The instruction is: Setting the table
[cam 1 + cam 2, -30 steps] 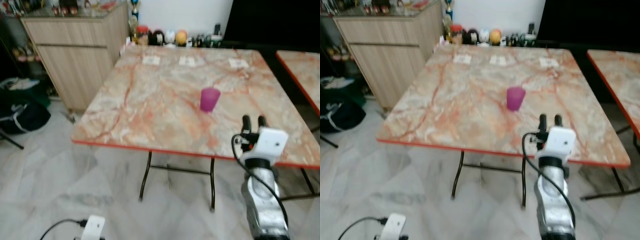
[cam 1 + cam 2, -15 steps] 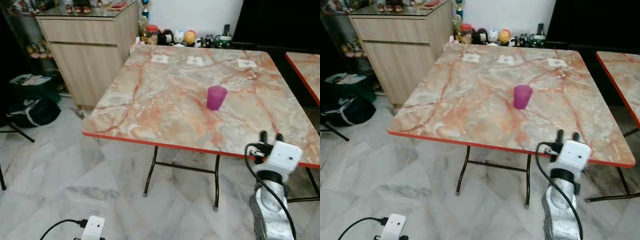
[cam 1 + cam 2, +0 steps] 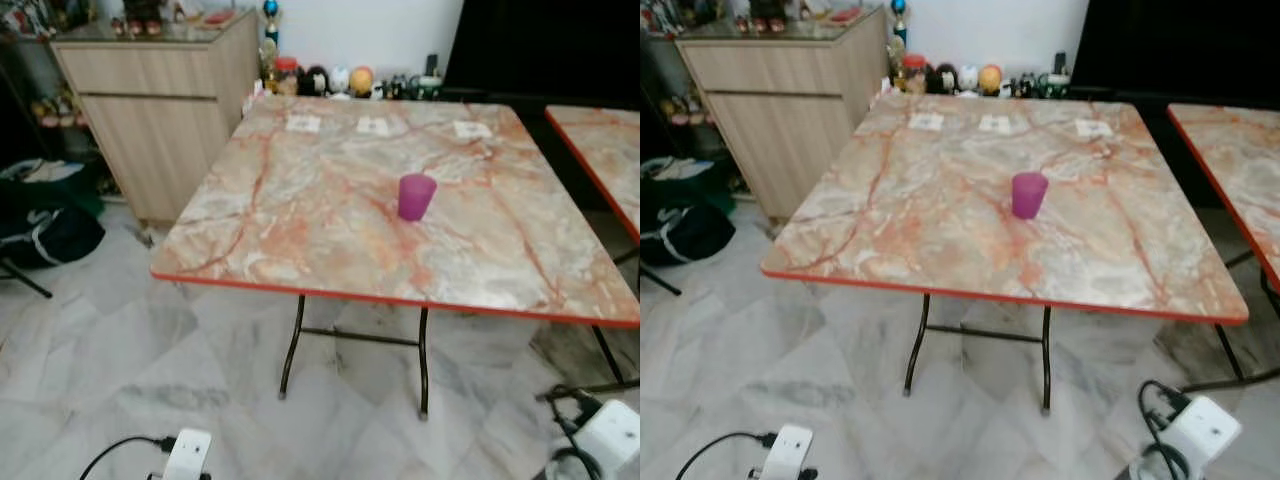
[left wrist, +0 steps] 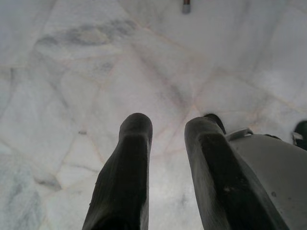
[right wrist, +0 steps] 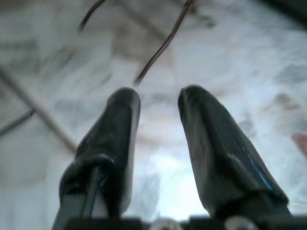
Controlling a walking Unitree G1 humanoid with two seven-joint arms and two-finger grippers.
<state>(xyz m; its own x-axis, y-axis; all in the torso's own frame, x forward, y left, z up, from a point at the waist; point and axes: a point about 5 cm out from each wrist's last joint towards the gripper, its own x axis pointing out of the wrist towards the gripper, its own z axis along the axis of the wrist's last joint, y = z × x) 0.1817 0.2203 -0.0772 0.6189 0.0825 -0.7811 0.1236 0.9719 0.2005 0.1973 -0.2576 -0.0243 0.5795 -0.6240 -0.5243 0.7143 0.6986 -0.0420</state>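
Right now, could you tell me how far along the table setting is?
Done: one purple cup stands upright on the marble table. In hand: nothing; the left hand and right hand are open, empty, and low over the floor. Left: any other place settings.

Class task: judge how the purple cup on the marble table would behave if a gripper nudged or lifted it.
The purple cup looks like thin plastic, so probably light and easily lifted. It stands upright and narrows toward its base, so a high push might tip it. The table looks glossy, so a low push would likely slide it.
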